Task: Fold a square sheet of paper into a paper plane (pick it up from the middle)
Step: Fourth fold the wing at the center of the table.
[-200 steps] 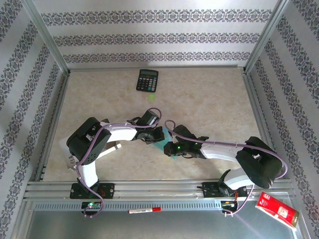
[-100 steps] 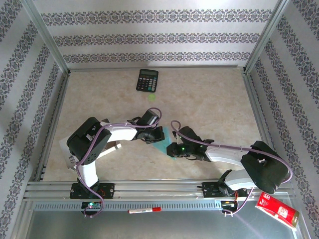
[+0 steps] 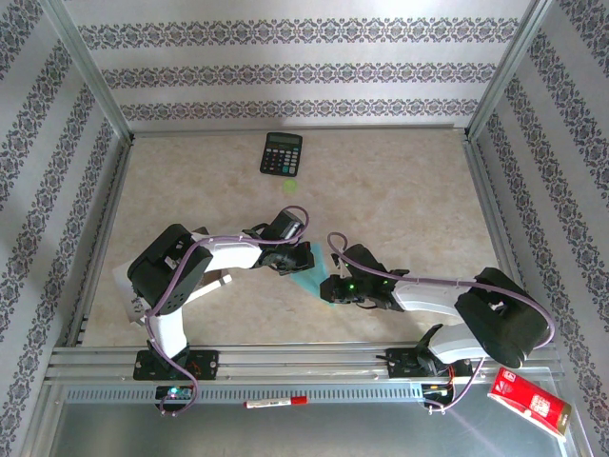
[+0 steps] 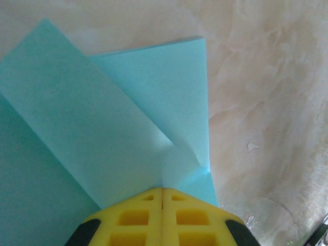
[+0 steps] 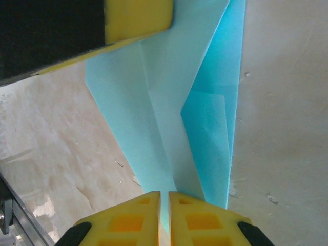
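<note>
The light-cyan sheet of paper [image 3: 311, 279] lies near the table's middle, folded into long overlapping flaps like a slim paper plane. My left gripper [image 3: 303, 259] is at its far end, shut, with its yellow tips [image 4: 162, 188] pressed against the folded paper [image 4: 102, 118]. I cannot tell if any layer is pinched there. My right gripper [image 3: 328, 288] is at the near end. Its jaws [image 5: 164, 193] are nearly shut, with a strip of the paper [image 5: 154, 102] in the narrow gap. A left finger [image 5: 138, 18] shows at the top of the right wrist view.
A black calculator [image 3: 282, 152] sits at the far middle, with a small green scrap [image 3: 288, 186] in front of it. A white item [image 3: 122, 278] lies under the left arm. A red box [image 3: 528, 403] and a red-capped pen [image 3: 276, 403] rest beyond the near rail.
The right arm's elbow and forearm have shifted slightly to the right, and its gripper has edged toward the near side of the paper. The left arm has not moved.
</note>
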`<state>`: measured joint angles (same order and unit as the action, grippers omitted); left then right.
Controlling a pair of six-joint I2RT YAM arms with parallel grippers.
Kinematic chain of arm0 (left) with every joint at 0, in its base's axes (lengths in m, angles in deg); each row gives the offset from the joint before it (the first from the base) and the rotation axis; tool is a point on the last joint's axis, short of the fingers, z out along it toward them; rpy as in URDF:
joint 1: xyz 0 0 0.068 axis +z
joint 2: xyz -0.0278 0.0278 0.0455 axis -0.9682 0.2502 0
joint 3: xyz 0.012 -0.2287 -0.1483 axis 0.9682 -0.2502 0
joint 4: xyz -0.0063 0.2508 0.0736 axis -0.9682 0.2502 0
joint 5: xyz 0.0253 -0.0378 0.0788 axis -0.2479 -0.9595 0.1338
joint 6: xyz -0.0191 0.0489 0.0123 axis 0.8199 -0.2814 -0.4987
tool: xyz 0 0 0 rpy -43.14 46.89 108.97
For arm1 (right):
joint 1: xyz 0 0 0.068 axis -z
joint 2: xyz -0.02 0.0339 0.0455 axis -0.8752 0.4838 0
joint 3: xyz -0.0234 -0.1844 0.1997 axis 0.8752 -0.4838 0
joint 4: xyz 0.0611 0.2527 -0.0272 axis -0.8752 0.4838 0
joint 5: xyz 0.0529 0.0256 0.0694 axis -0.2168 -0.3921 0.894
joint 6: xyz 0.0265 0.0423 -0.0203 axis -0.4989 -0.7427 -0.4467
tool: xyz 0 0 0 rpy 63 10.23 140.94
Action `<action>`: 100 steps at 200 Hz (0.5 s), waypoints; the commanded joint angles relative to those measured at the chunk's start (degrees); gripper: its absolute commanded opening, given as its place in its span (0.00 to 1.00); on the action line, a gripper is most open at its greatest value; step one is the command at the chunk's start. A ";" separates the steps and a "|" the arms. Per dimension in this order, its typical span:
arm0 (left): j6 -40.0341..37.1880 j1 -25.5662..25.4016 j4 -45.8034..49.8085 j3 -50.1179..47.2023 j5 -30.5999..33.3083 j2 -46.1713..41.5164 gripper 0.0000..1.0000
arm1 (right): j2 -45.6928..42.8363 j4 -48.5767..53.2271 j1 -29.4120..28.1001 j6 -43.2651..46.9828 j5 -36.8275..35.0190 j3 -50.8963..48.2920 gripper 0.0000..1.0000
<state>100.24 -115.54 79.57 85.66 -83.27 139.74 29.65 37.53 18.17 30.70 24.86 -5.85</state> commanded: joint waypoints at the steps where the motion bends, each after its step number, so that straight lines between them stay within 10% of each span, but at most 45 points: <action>1: -1.29 -0.49 3.06 0.41 2.07 2.03 0.04 | 0.91 -1.19 -0.59 -1.38 -0.05 -1.05 0.12; 100: -1.27 -0.40 3.51 0.27 3.16 2.55 0.03 | 0.95 -0.97 -2.21 -3.84 -1.44 -5.09 0.11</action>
<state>99.89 -115.54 79.59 85.77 -83.27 139.89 30.54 33.77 17.27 28.06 24.35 -7.88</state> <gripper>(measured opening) 0.044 0.107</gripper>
